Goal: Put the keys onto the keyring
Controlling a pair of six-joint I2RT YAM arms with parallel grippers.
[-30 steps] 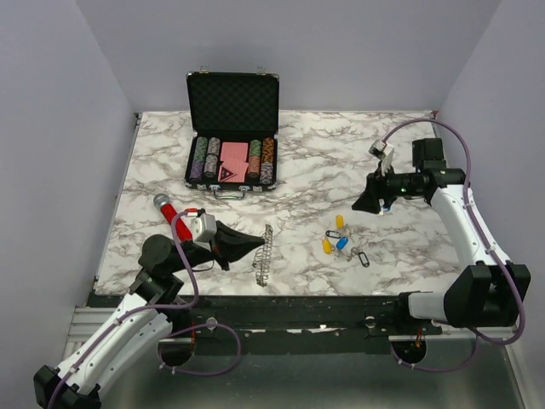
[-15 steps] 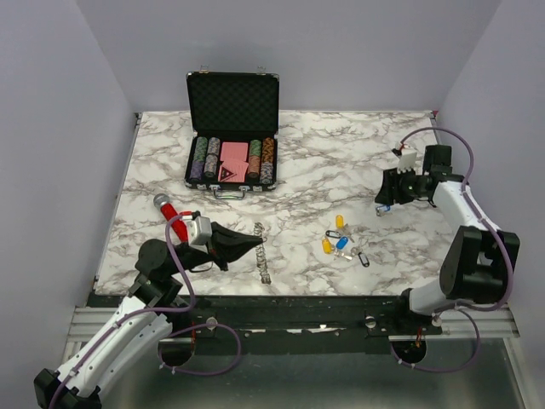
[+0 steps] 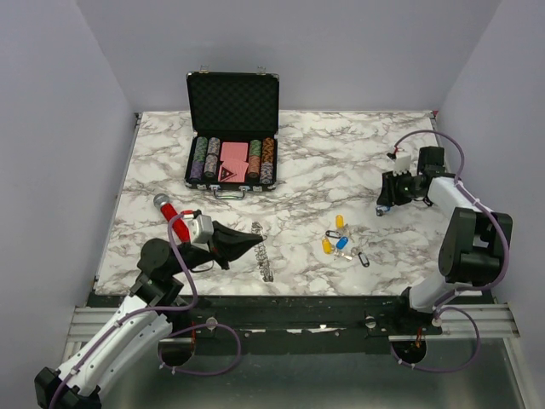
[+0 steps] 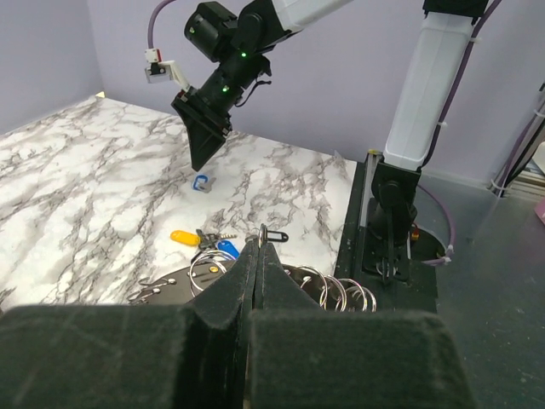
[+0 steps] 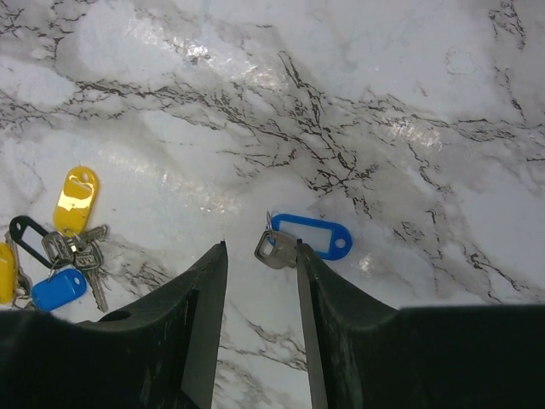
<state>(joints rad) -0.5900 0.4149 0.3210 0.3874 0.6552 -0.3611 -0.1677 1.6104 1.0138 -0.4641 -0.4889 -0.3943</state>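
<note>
My left gripper [image 3: 253, 244] is shut on the keyring [image 3: 263, 256], a long silvery strip fringed with small split rings, and holds it on edge near the table's front. In the left wrist view the fingers [image 4: 258, 256] pinch it, with its rings [image 4: 341, 290] fanning out beside them. Several keys [image 3: 338, 238] with yellow and blue heads lie in a cluster right of centre. My right gripper [image 5: 260, 247] is open just above the table, and one blue-tagged key [image 5: 311, 236] lies at its fingertips, its metal end between them. The right gripper [image 3: 381, 207] stands right of the cluster.
An open black case [image 3: 232, 128] with poker chips stands at the back. A red-handled tool [image 3: 174, 213] lies left of my left gripper. A small black loop [image 3: 364, 258] lies by the key cluster. The table's front edge [image 3: 281, 294] is close to the keyring.
The right arm has drawn back toward the right side and its gripper has come down over the blue-tagged key. The keyring in my left gripper has swung to a different tilt.
</note>
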